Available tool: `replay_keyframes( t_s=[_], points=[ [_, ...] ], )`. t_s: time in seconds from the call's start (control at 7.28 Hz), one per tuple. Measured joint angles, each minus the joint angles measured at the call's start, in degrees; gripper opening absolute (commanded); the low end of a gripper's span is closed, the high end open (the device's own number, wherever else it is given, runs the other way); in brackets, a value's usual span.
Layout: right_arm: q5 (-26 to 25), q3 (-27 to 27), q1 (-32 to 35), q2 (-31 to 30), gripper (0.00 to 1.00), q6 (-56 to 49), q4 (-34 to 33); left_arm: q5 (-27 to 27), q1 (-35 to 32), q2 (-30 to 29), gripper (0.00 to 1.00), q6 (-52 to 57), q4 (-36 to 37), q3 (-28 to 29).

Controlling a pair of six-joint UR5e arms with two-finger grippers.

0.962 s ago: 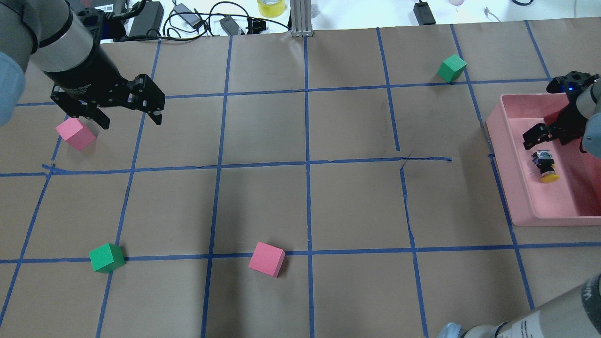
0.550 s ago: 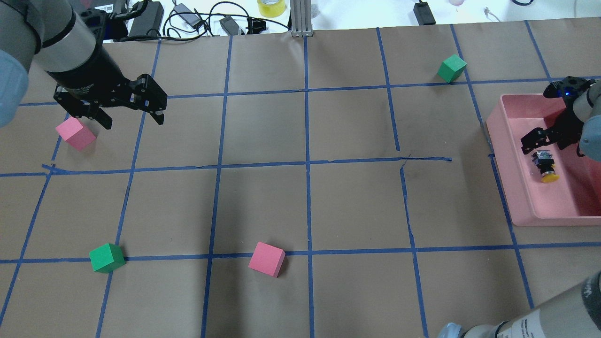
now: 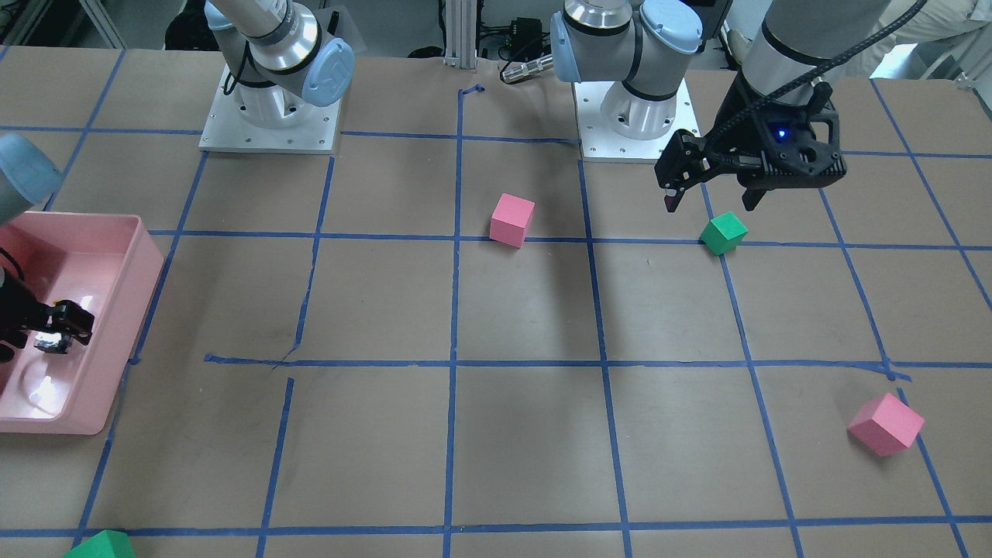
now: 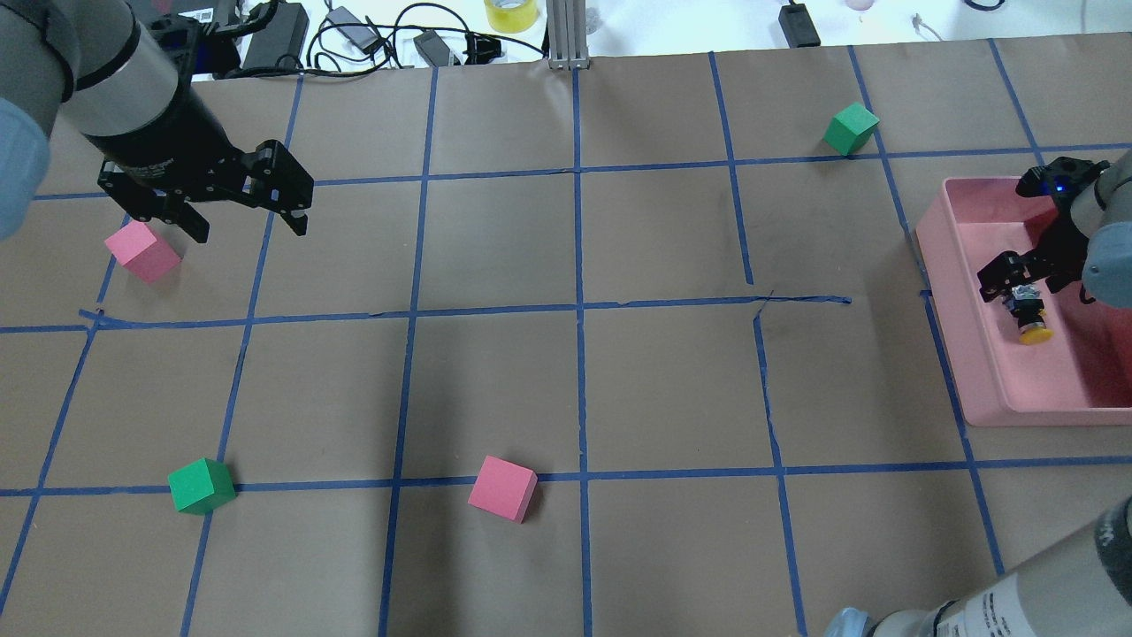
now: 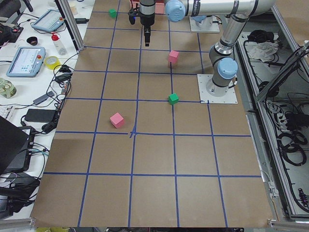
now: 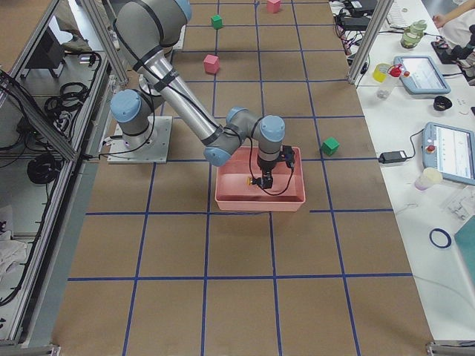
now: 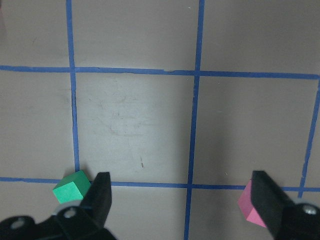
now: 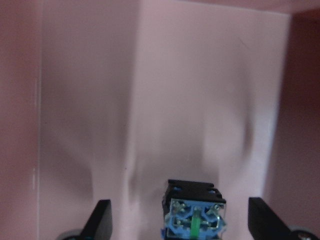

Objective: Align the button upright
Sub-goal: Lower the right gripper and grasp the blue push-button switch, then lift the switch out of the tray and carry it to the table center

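Button (image 4: 1028, 317): lying sideways inside pink tray (image 4: 955, 336).
Right gripper (image 4: 1019, 285): descending closer than earlier, jaws wide apart, straddling the button's base, gripping nothing.
Left gripper (image 4: 248, 230): hovering far from tray, jaws spread, empty.

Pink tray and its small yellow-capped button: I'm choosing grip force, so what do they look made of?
Pink rectangular tray: likely moulded plastic, semi-glossy, with light glare on its floor. Small yellow-capped push button: apparently hard plastic, black body, smooth yellow cap.
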Motion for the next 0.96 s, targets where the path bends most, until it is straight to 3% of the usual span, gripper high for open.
replay_keyframes(
  t_s=[0.14,0.27,0.41,0.69,0.96],
  points=[
    [-0.3,0.0,0.0,0.1,0.28,0.0,0.1,-0.3,0.0,0.0,1.00,0.0,0.0,0.0],
    [-0.4,0.0,-0.1,0.1,0.07,-0.1,0.3,-0.4,0.0,0.0,1.00,0.0,0.0,0.0],
    [-0.5,-0.1,-0.1,0.1,0.00,-0.1,0.7,-0.2,0.0,0.0,1.00,0.0,0.0,0.0],
    [-1.3,-1.3,-0.1,-0.9,0.00,0.2,2.1,0.1,-0.1,0.1,1.00,0.0,0.0,0.0],
    [-1.6,-5.1,0.4,-4.3,0.00,0.9,9.4,0.1,-0.1,0.1,1.00,0.0,0.0,0.0]
  ],
)
